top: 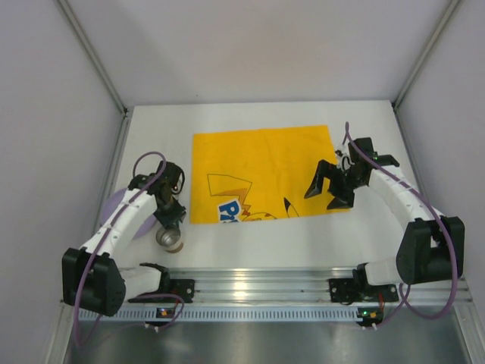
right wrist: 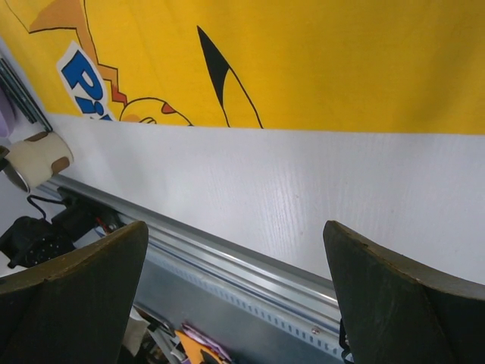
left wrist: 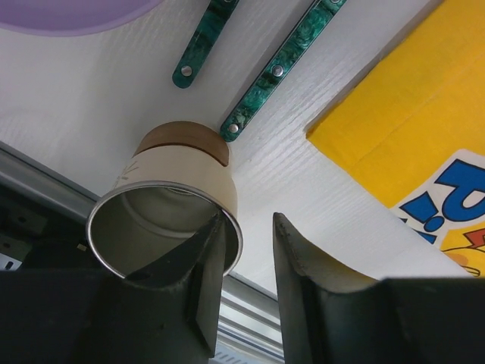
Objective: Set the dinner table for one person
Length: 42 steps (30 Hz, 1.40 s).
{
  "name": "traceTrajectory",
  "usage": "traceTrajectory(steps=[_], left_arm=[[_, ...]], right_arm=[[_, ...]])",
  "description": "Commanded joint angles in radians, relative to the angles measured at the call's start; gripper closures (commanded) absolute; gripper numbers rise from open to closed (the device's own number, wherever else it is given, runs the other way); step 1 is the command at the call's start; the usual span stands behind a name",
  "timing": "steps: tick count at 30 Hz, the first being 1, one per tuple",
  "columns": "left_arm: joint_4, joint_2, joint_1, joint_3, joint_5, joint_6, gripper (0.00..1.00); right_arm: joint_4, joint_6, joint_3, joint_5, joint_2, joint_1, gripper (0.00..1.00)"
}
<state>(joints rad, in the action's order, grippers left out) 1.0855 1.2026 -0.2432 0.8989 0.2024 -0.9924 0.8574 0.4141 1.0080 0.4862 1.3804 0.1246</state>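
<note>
The dinner table (top: pixel 265 239) is a white top with a yellow cartoon-printed mat (top: pixel 261 171) on its middle. A cream cup (top: pixel 171 240) with a brown base and metal inside sits near the front left. In the left wrist view the cup (left wrist: pixel 182 171) is tilted toward the camera. My left gripper (left wrist: pixel 248 220) straddles its rim: one finger inside, the other outside with a gap. Two green-handled utensils (left wrist: pixel 282 67) lie just beyond the cup. My right gripper (top: pixel 330 189) is wide open and empty over the mat's front right corner.
A purple plate (top: pixel 114 206) lies at the left edge, partly under my left arm; its rim shows in the left wrist view (left wrist: pixel 68 14). A metal rail (top: pixel 258 284) runs along the near edge. Grey walls enclose the table.
</note>
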Motion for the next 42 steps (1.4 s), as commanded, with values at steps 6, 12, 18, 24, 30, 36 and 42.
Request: traceTrajectory(steps=[6,12,18,24,30,36,42], left_arm=[[-0.055,0.031,-0.004,-0.005,-0.001,0.02,0.9],[-0.041,0.048,-0.004,0.112,-0.04,0.018,1.0],[-0.055,0.181,-0.007,0.388,-0.144,-0.025,1.0],[-0.13,0.38,-0.066,0.667,-0.196,-0.063,1.0],[-0.083,0.665,-0.155,0.971,-0.244,-0.052,1.0],[0.086,0.914,-0.232,1.265,-0.212,0.024,1.0],[0.105,1.003,-0.29,1.301,-0.212,0.057,1.0]], right_arm=[[-0.012,-0.017,0.012,-0.02,-0.012,0.012,0.0],[0.002,-0.011,0.047,-0.021,-0.018,0.017,0.0],[0.023,0.035,0.283,0.015,-0.003,0.108,0.0],[0.04,0.058,0.584,-0.012,0.13,0.26,0.0],[0.104,0.029,0.741,-0.129,0.246,0.351,0.0],[0.14,0.009,0.695,-0.221,0.259,0.336,0.0],[0.166,-0.023,0.633,-0.245,0.256,0.279,0.0]])
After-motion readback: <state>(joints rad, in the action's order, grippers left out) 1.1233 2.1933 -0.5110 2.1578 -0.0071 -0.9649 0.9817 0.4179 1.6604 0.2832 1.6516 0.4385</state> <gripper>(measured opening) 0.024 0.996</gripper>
